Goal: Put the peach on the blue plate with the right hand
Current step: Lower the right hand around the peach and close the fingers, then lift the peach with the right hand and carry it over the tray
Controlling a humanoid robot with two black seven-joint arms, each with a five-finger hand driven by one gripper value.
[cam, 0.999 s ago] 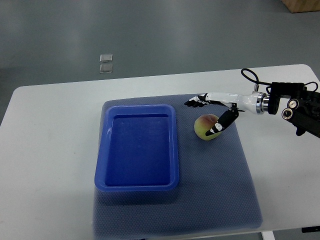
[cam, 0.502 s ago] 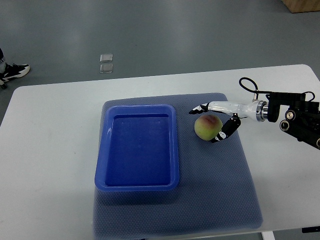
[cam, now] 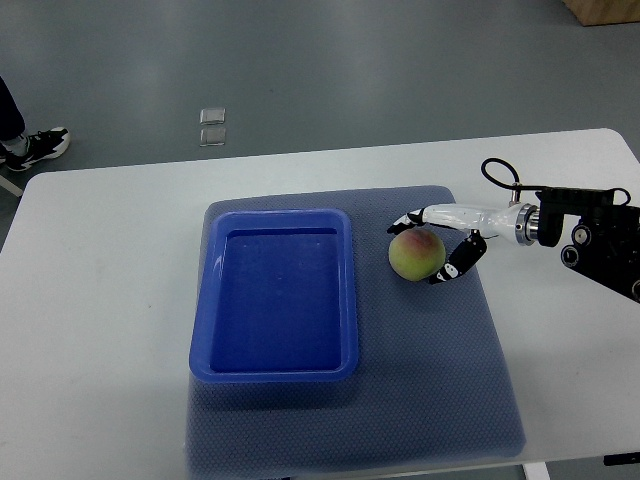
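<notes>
One peach (cam: 416, 254) on grey mat (cam: 440, 390), at 3 o'clock of blue plate (cam: 274, 292), just beside its rim. Right hand (cam: 440, 243) reaching in from 3 o'clock, fingers (cam: 407, 218) curled round far side of fruit, thumb on near side; cupped round it, firm grip or not cannot tell. Step in hand: securing the grasp. Best done by closing evenly on both sides, lifting clear of the rim, then carrying toward 9 o'clock and lowering into the middle. Count: one peach, one plate, one mat, one counter (cam: 110, 260). Left hand out of sight. A person's shoe (cam: 35, 145) on floor at 10 o'clock.
</notes>
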